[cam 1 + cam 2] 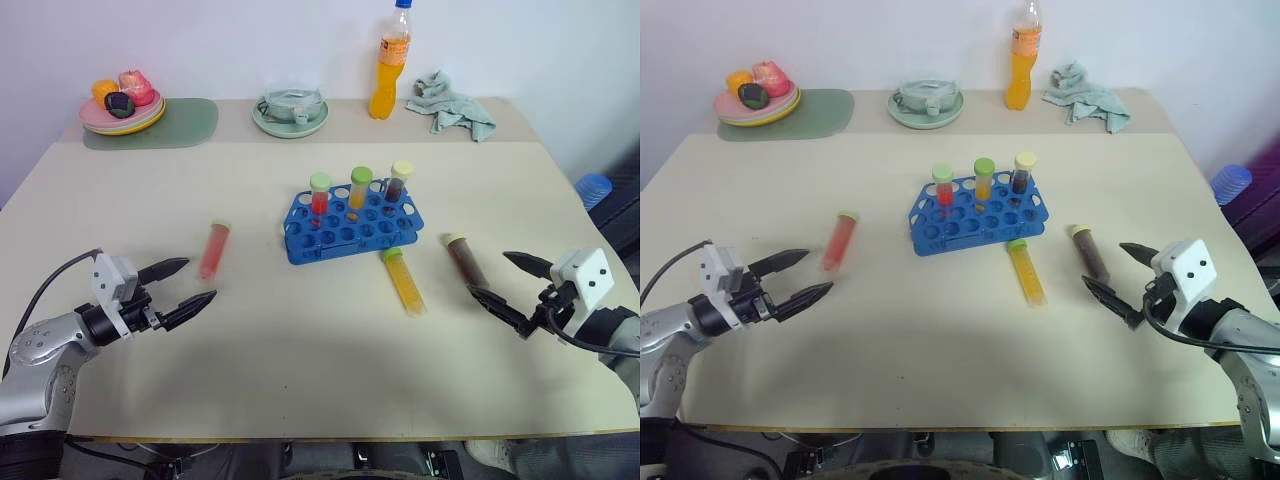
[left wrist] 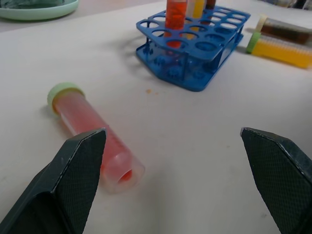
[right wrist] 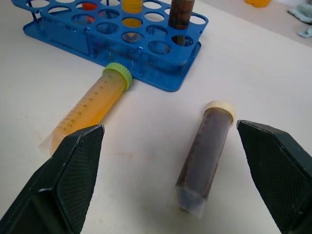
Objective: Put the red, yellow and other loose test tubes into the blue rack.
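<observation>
The blue rack stands mid-table with three capped tubes upright in its back row. A red test tube lies left of it. A yellow test tube lies at the rack's front right corner, and a dark brown tube lies further right. My left gripper hovers open just short of the red tube. My right gripper is open too, near the brown tube, with nothing between its fingers.
Along the far edge sit a plate of fruit on a green mat, a green dish, an orange drink bottle and a crumpled cloth. A blue cup stands off the table's right side.
</observation>
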You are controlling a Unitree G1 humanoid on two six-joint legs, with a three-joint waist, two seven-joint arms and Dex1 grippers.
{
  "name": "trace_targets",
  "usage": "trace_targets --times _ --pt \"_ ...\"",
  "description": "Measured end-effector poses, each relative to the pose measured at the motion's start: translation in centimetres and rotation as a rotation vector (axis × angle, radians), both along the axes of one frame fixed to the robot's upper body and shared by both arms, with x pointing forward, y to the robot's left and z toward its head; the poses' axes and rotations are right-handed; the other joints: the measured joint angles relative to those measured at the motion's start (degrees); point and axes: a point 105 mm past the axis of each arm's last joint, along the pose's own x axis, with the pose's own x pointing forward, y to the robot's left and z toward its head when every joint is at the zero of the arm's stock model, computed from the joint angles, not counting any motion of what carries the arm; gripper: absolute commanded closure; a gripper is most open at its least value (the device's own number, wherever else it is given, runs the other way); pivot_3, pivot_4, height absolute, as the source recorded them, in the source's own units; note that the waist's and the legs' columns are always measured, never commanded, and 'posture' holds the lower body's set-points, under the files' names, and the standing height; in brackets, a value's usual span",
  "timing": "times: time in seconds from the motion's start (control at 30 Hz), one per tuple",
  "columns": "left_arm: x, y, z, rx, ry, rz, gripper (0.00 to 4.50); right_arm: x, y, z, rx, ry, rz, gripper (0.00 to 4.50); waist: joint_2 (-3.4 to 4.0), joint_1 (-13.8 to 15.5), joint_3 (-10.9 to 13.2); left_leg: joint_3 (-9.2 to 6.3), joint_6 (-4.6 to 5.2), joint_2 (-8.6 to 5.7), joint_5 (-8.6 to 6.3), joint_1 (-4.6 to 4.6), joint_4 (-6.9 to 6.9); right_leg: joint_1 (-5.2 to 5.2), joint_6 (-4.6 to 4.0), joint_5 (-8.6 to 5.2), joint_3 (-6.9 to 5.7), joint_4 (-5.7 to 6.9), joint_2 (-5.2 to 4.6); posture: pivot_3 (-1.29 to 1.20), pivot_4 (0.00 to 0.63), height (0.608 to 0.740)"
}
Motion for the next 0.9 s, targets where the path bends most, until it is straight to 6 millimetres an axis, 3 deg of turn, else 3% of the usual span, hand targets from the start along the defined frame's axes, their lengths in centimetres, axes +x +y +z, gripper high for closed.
trace_targets --times 0.3,0.53,0.73,0.9 --pt "-0.3 -1.3 1.1 -0.043 -0.004 -0.058 0.0 0.3 0.2 0.3 -0.002 -0.006 0.015 0.03 0.0 0.03 0.0 0.0 0.0 0.0 0.0 0.01 0.03 0.04 0.01 0.0 -0.02 0.01 0.01 0.0 0.15 0.74" --pt "-0.1 -4.1 2.8 -0.05 -0.042 -0.184 0.0 1.3 -0.7 -0.6 -0.001 0.05 -0.068 0.03 0.0 0.06 0.0 0.03 0.02 -0.01 0.01 0.01 0.08 0.07 0.01 0.01 -0.03 0.04 0.02 0.0 0.15 0.74" --pt "-0.2 -7.0 3.4 -0.011 -0.053 -0.328 0.0 3.3 -3.2 -1.9 -0.08 0.265 -0.234 0.03 0.01 -0.03 0.0 0.06 0.02 -0.01 0.02 0.02 0.09 0.03 0.0 0.01 -0.02 0.09 0.05 0.0 0.15 0.74" --pt "-0.3 -8.6 3.1 0.043 -0.05 -0.419 0.0 4.9 -3.3 -3.0 -0.047 0.434 -0.254 0.03 0.01 -0.15 0.0 0.08 0.04 -0.01 0.03 0.0 0.09 0.0 0.01 0.01 -0.01 0.09 0.12 0.0 0.15 0.74"
